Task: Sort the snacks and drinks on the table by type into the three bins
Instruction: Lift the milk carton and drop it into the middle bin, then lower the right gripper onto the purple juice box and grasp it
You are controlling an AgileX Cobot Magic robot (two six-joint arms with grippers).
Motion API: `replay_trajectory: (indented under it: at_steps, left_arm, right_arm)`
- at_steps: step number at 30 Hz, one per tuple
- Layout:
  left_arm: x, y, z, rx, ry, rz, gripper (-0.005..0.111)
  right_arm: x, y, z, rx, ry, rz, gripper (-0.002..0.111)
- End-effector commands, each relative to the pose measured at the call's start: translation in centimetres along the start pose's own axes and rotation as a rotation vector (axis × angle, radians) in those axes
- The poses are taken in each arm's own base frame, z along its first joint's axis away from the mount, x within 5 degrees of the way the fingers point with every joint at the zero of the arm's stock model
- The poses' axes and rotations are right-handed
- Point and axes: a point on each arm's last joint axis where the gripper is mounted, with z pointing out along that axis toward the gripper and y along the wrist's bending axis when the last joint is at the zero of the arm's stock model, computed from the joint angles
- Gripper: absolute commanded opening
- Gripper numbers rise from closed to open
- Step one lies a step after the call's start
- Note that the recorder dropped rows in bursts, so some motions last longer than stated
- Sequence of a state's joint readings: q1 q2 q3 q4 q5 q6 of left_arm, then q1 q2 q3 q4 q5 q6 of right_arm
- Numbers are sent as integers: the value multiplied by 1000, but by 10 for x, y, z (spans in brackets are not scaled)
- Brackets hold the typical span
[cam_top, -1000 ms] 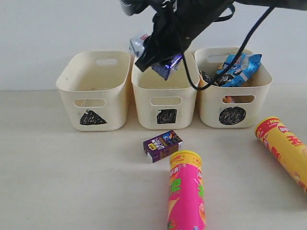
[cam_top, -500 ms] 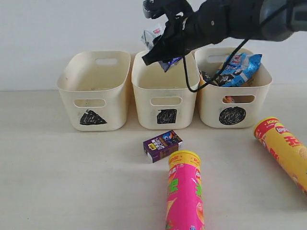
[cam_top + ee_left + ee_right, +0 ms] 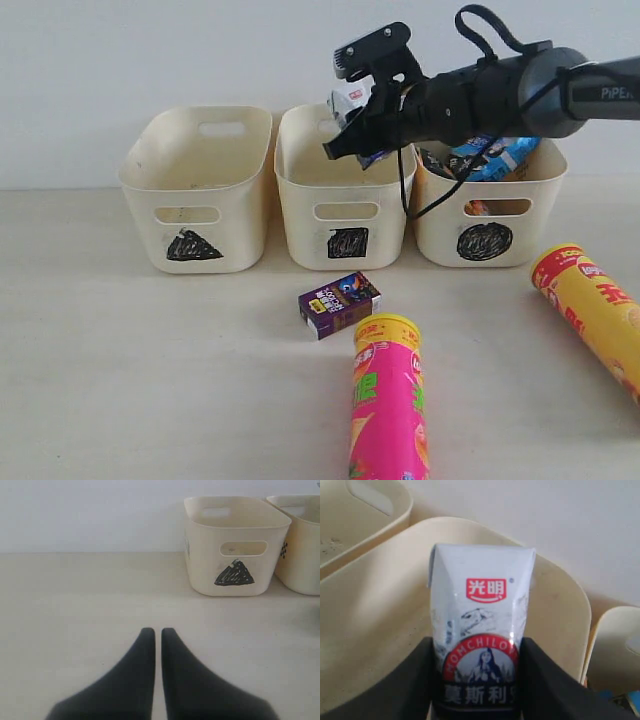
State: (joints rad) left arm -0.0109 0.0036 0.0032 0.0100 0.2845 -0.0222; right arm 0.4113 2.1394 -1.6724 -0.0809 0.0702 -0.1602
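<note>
Pale tabletop (image 3: 150,380), right fingers (image 3: 550,690) gripping blue-and-white carton (image 3: 480,630) above square-marked bin (image 3: 300,222), left fingers (image 3: 146,655) closed, empty

White-blue carton (image 3: 481,625); purple carton (image 3: 339,304); pink tube (image 3: 388,410); yellow-orange tube (image 3: 595,310).

Open tabletop (image 3: 150,380) left of purple carton (image 3: 339,303)

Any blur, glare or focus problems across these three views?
Exterior view: even light, soft shadows, pink tube sharp. Left wrist view: left gripper's fingers are soft-edged up close, triangle bin crisp. Right wrist view: white carton has readable print with a slight sheen; right gripper's fingers at its sides are dark and blurred.
</note>
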Motion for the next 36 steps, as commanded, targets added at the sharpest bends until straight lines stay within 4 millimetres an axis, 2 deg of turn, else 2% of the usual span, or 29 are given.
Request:
replay_trajectory:
  at_steps: [1, 6, 9, 16, 19, 22, 23, 25, 29, 32, 35, 36]
  left_arm:
    - [-2, 0, -1, -2, -13, -8, 4]
    - [-2, 0, -1, -2, -13, -8, 4]
    - [-2, 0, -1, -2, -13, -8, 4]
    - [-2, 0, -1, -2, -15, -8, 4]
    - [-2, 0, -1, -2, -15, -8, 4]
    - [-2, 0, -1, -2, -15, -8, 4]
    - [-2, 0, -1, -2, -15, -8, 4]
    - [-2, 0, -1, -2, -15, -8, 4]
    - [-2, 0, -1, -2, -13, -8, 4]
    - [-2, 0, -1, -2, -13, -8, 4]
    - [-2, 0, -1, -2, -13, -8, 4]
    - [-2, 0, -1, -2, -13, -8, 4]
  right_arm:
    - [-7, -4, 0, 18, -80, 13, 30]
    - [-9, -4, 0, 21, -103, 16, 58]
    - [-9, -4, 0, 22, -106, 16, 67]
    - [-7, -4, 0, 19, -87, 18, 67]
    - [-10, -4, -6, 11, -39, 13, 67]
    - [-17, -6, -22, 2, 33, 1, 67]
    - [-22, -5, -34, -12, 97, -47, 67]
    - [-25, -3, -47, -35, 171, -118, 67]
    - [-25, 8, -71, -133, 341, -329, 67]
    - [-20, 14, -81, -233, 430, -363, 67]
    - [-11, 24, -87, -391, 500, -411, 67]
    - [-6, 32, -88, -511, 521, -462, 67]
